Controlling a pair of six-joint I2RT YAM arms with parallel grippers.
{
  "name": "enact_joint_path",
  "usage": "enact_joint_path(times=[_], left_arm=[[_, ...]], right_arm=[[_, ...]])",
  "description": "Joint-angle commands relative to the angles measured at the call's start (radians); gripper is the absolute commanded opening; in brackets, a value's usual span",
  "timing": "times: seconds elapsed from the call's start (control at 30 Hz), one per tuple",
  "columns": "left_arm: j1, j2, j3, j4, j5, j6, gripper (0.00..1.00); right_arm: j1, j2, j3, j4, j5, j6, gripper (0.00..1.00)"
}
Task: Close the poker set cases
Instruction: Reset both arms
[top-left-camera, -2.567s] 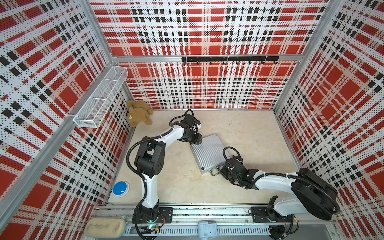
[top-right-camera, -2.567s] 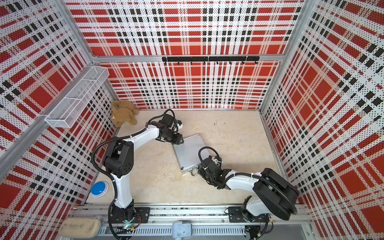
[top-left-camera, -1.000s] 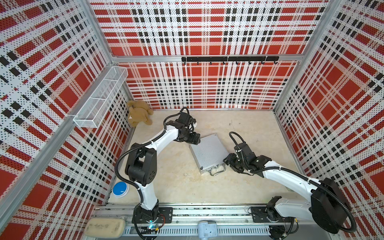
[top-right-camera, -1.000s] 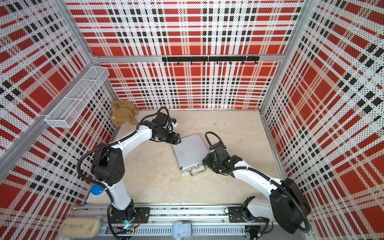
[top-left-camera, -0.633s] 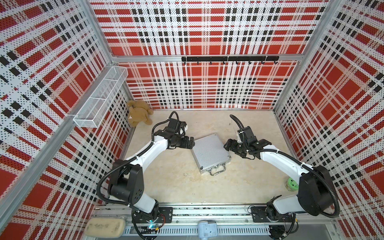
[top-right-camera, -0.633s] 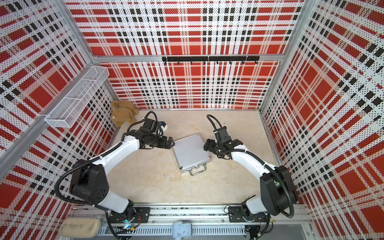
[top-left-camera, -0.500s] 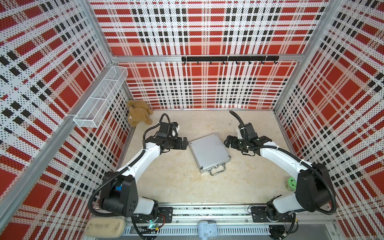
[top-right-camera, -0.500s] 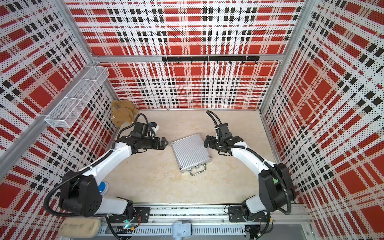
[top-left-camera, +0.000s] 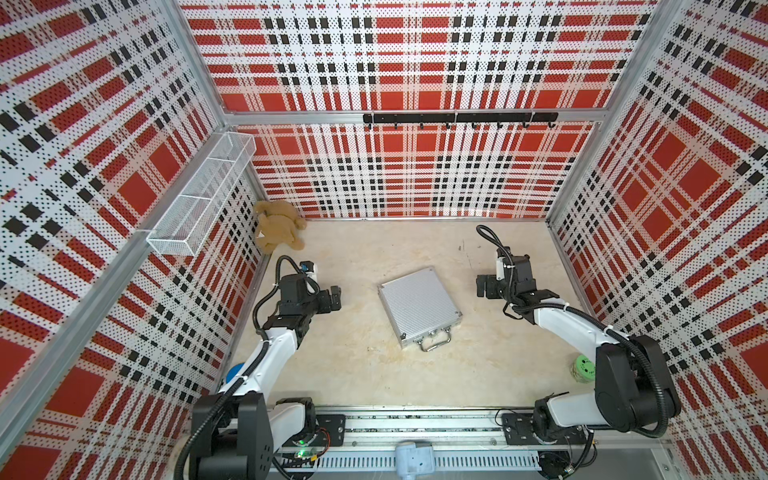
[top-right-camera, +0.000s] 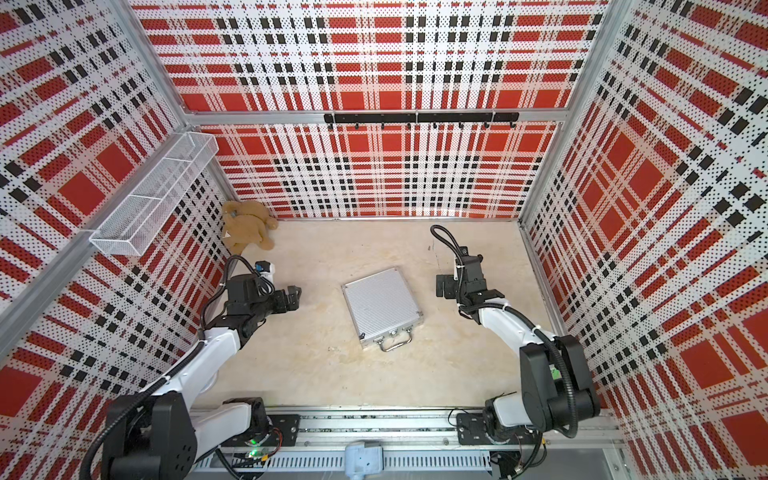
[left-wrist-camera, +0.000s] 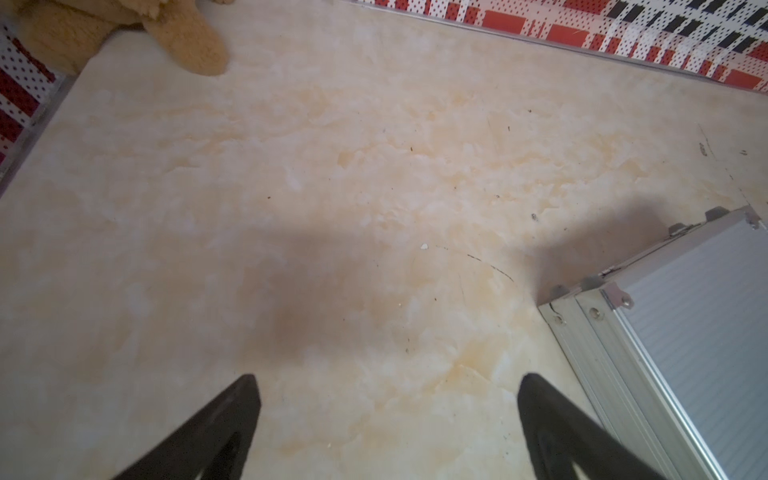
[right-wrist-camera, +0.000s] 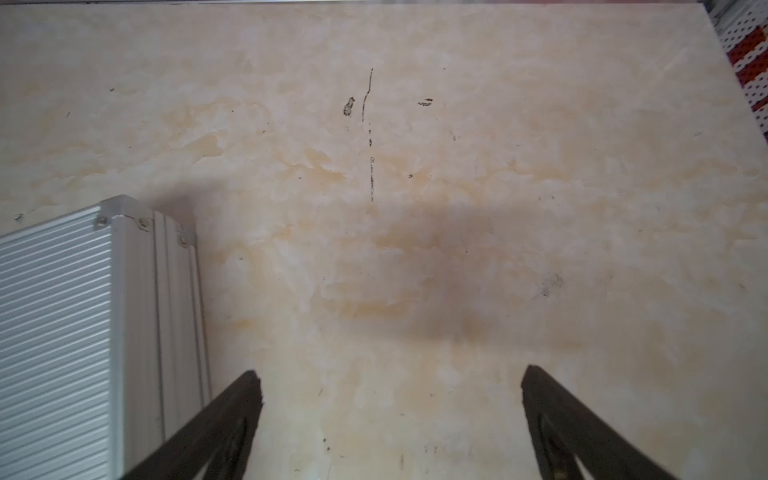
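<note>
Both arms have drawn back from the flat square silver ribbed aluminium case (top-left-camera: 419, 305), which lies lid down near the middle of the beige marbled tabletop (top-left-camera: 365, 374), its metal handle (top-left-camera: 435, 343) toward the robot. Both top views show the whole case; each wrist view catches only part of it. The left wrist view also takes in a tan plush teddy bear (left-wrist-camera: 187, 41). The left claw (top-left-camera: 336, 298) and right claw (top-left-camera: 481, 286) hover on either side, well apart from the case — fingers spread wide, gripping and touching nothing.
</note>
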Motion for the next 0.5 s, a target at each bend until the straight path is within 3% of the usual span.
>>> enact_joint_path(times=[0.0, 0.3, 0.47], left_arm=[[0.018, 0.009, -0.042, 0.210, -0.019, 0.046, 0.98], [-0.023, 0.072, -0.220, 0.622, -0.129, 0.120, 1.00], [-0.033, 0.133, -0.248, 0.776, -0.133, 0.129, 0.99]], right_arm=[[-0.030, -0.042, -0.079, 0.267, 0.040, -0.129, 1.00], [-0.111, 0.025, -0.221, 0.576, 0.016, -0.212, 1.00], [-0.133, 0.092, -0.258, 0.726, -0.017, -0.206, 1.00]])
